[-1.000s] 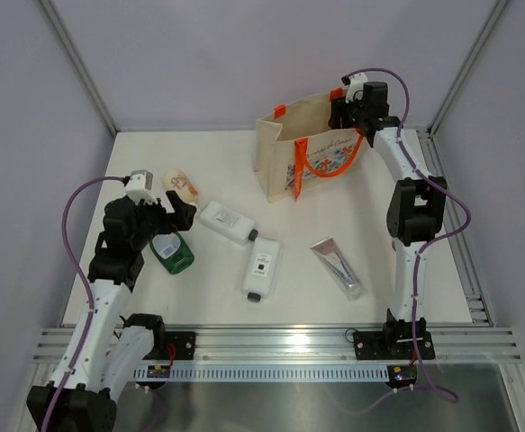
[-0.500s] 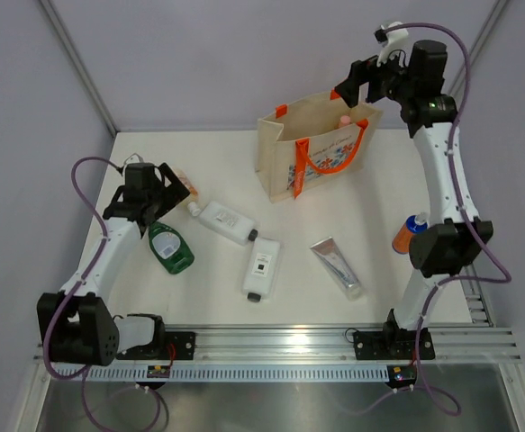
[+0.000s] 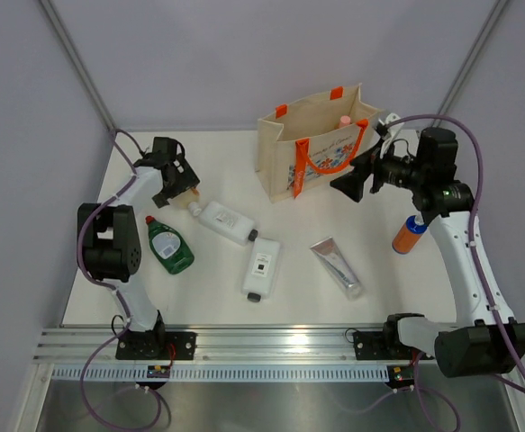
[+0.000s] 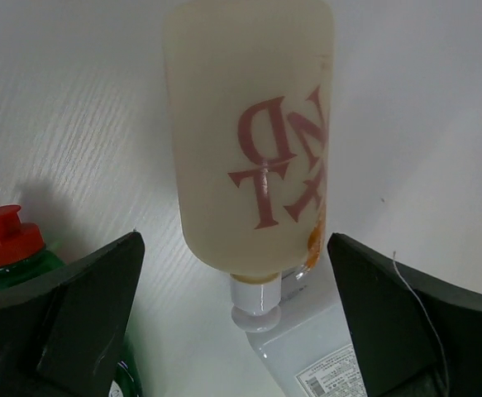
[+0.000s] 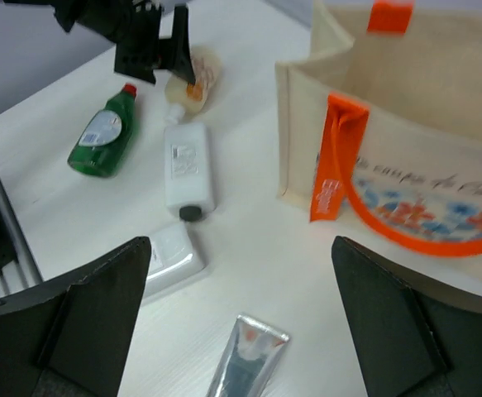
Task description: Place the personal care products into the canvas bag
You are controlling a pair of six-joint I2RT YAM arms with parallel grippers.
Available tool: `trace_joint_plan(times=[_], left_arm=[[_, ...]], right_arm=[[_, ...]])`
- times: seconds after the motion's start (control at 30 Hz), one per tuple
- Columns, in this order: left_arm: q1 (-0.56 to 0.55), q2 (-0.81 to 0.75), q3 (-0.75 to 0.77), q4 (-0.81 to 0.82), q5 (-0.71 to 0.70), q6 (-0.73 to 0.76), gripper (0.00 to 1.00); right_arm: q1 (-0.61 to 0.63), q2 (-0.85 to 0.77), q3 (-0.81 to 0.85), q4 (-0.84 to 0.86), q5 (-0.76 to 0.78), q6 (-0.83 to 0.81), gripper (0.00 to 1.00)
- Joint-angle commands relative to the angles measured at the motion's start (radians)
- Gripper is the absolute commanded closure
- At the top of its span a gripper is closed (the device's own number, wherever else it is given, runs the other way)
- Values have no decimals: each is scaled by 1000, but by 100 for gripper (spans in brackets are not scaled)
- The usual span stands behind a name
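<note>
Our left hand (image 3: 179, 183) hangs spread wide over the beige bottle (image 4: 253, 141), which lies flat near the far left corner of the surface (image 3: 289, 225). One of its fingers (image 4: 67, 322) sits on each side of the bottle, with a visible gap on both sides and nothing gripped. The bottle's cap ends right at a corner of the far white bottle (image 3: 226, 221); we cannot tell whether they touch. The green bottle (image 3: 170, 247) lies close by, toward the left edge, so room there is tight.

Our right hand (image 3: 345, 186) is also spread and holds nothing. It floats in the air in front of the bag's (image 3: 312, 144) printed side. The bag stands upright near the far edge with its mouth open, and a pink cap (image 3: 344, 120) shows inside above the rim. Between the bag and the items nearer us we see a broad bare strip of surface.

The near white bottle (image 3: 260, 268) and the tube (image 3: 337, 266) lie mid-surface, apart from each other. The orange bottle (image 3: 409, 236) stands upright near the right edge, just beside our right arm (image 3: 456, 243).
</note>
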Motion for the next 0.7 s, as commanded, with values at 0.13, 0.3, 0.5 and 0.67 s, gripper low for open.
trace_joint_plan(times=[0.13,0.3,0.5,0.67], left_arm=[[12,152,129,14,26,55,1],[18,266,217,-32,37,75,6],[39,300,251,-27,80,97,42],[38,185,242,9,167,153,99]], right_arm=[[-9,-51,-176,57,-100,19,1],[-15,-71,-204,86,-124,22,1],[-52,-81,-219,95,-150,25,0],[-96,-103,-227,106,-173,33,0]])
